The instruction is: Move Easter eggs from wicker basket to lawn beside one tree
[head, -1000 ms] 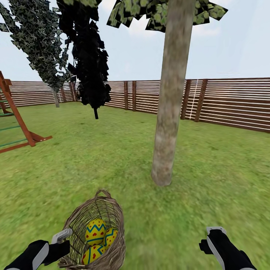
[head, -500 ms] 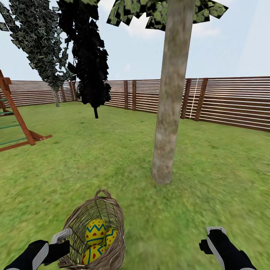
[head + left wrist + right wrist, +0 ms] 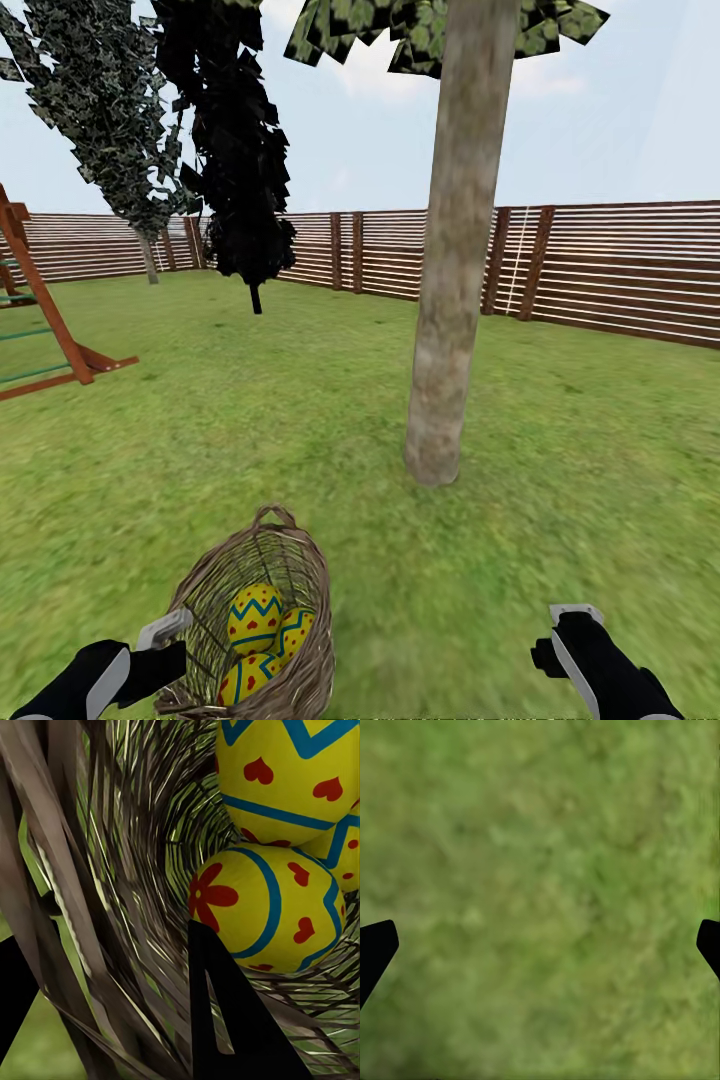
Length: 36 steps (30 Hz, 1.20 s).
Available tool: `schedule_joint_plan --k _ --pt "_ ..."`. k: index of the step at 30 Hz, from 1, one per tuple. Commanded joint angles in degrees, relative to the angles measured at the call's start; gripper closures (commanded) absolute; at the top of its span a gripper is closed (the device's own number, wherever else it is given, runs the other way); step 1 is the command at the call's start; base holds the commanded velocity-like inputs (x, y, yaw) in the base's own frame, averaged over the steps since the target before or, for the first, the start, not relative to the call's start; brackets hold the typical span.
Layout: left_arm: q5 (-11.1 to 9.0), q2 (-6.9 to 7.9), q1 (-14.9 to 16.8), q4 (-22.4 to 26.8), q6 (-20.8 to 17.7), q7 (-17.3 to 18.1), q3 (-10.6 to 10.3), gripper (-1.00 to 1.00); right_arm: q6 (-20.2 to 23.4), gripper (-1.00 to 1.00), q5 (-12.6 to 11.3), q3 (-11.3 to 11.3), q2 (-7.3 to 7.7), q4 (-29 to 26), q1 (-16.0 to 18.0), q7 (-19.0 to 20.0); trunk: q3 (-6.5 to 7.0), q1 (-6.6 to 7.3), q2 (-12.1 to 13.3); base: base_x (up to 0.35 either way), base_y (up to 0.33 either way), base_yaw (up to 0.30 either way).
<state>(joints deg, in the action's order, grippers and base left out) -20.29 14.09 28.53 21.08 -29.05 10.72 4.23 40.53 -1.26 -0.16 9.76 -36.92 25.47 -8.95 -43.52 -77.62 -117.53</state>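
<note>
Left wrist view: left end effector [image 3: 112,1005] pinches wicker basket [image 3: 112,870] wall, eggs [image 3: 270,907] just inside.

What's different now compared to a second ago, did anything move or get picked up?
Nothing visibly changed. The left gripper is still clamped on the wicker basket rim, the three Easter eggs remain inside, and the right gripper hangs open over the lawn.

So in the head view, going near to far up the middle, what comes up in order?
Wicker basket with the eggs → open lawn → tree trunk → wooden fence.
</note>
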Motion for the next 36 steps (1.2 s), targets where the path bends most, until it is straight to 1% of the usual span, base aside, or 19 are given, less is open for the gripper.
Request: schedule_joint_plan --k 1,32,34,36 --pt "-0.54 -0.03 0.04 0.10 -0.48 0.18 0.51 1.00 0.26 -1.00 -0.14 -0.01 0.00 -0.08 0.02 -0.19 -0.24 -0.22 -0.44 0.000 0.000 0.000" --pt "-0.54 -0.10 0.04 0.10 -0.48 0.18 0.51 1.00 0.26 -1.00 -0.23 -0.02 0.00 -0.08 0.02 -0.19 -5.81 -7.02 -12.88 0.000 0.000 0.000" --pt "-0.54 -0.12 0.04 0.16 -0.42 0.18 0.51 1.00 0.26 -1.00 -0.22 -0.01 0.00 -0.08 0.02 -0.19 -5.81 -7.02 -12.88 0.000 0.000 0.000" --pt "-0.54 -0.14 0.04 0.14 -0.42 0.18 0.51 1.00 0.26 -1.00 -0.20 -0.01 0.00 -0.08 0.02 -0.19 -6.16 -7.46 -13.68 0.000 0.000 0.000"
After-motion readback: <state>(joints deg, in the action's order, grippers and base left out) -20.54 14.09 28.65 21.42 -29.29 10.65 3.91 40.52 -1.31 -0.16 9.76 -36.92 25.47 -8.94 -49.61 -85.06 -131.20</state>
